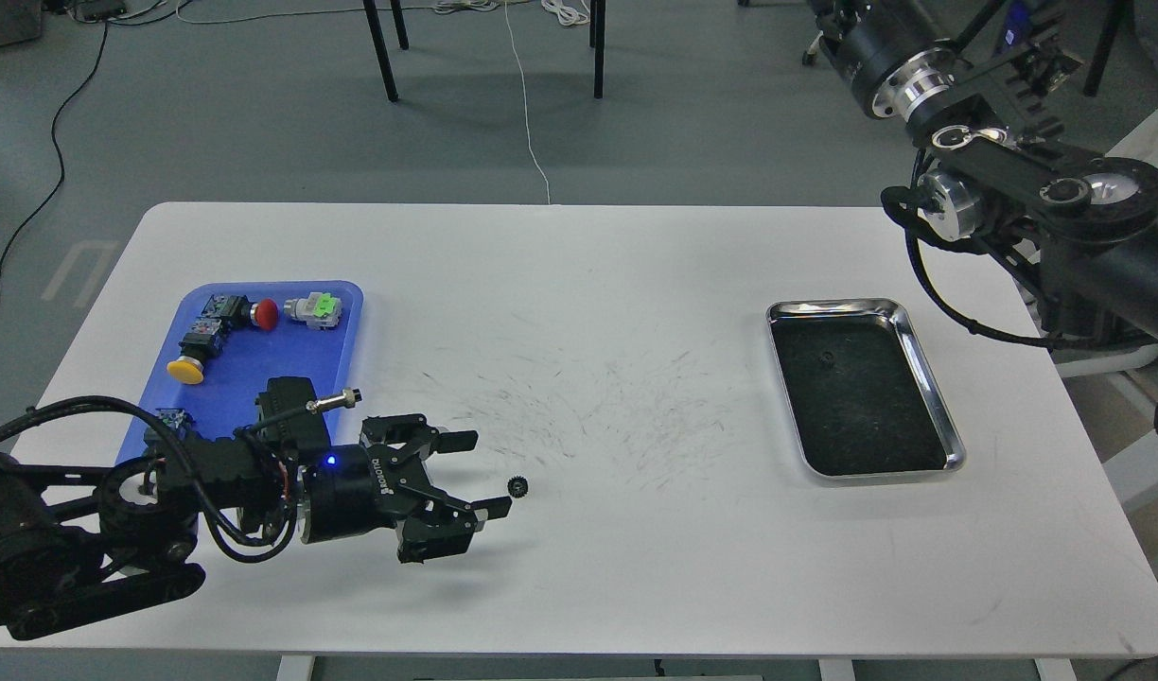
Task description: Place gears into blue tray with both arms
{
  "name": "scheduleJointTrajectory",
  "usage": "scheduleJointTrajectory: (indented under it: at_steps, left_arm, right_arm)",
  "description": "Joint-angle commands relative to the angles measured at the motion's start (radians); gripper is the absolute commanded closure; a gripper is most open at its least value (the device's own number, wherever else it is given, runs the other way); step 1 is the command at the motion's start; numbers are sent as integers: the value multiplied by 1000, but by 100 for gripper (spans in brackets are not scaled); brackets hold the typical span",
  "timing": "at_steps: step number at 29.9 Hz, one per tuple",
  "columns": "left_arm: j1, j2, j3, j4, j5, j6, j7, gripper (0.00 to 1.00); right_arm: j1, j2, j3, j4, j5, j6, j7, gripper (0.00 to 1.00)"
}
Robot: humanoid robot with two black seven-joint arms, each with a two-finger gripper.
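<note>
the left gripper [480, 473] lies low over the near left part of the white table [636, 586], its two fingers spread wide apart and pointing right. the far finger [456, 440] reaches out level with the scuffed middle of the table, and the near finger [492, 509] ends just left of a small black gear [517, 486], which lies flat on the table between the fingertips' reach and a little to their right. whether the near fingertip touches the gear cannot be told; nothing is pinched. a small blue light glows on the gripper's round black body, and a silver plug on a black cable sticks out above the wrist.

the blue tray [342, 326] sits at the left of the table, well apart from the gear, its near end hidden behind the left arm. in it lie a red-capped switch [257, 313] and a white and green switch [314, 308] at the far end, and a yellow-capped switch [187, 367] nearer on its left side.

at the right of the table lies a steel tray [929, 378] with a dark bottom. a tiny dark speck sits in its far half; it is too small to tell what it is.

the right arm [1043, 208] hangs above the table's far right corner, folded, with silver rings and a looping black cable. its gripper is out of the picture.

beyond the table, grey floor with dark chair legs [382, 52] and a white cord [527, 123].
</note>
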Motion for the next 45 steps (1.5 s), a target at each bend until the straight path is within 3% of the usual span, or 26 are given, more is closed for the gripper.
scheduleJointTrajectory:
  at_steps: [1,14,23,40,43,45]
  left_arm:
    - [0,-44,9,28,1,5,-2,19]
    - [3,-175,29,169,4,22,-9,29]
    - [4,-219,102,255,108,75,-14,29]
    - [-10,-242,105,339,111,115,-14,31]
    - [-11,-242,127,353,111,117,-15,37]
    - [-11,-244,136,356,111,117,-17,47]
  right_arm:
    - [1,0,-6,-1,0,0,-1,12]
    - [1,-2,-21,1,-2,0,-1,12]
    - [0,-4,-23,1,-3,0,-1,12]
    - [-3,0,-23,1,-8,0,-1,12]
    - [-3,-5,-24,1,-9,0,-1,12]
    - [-6,-5,-24,1,-11,0,1,12]
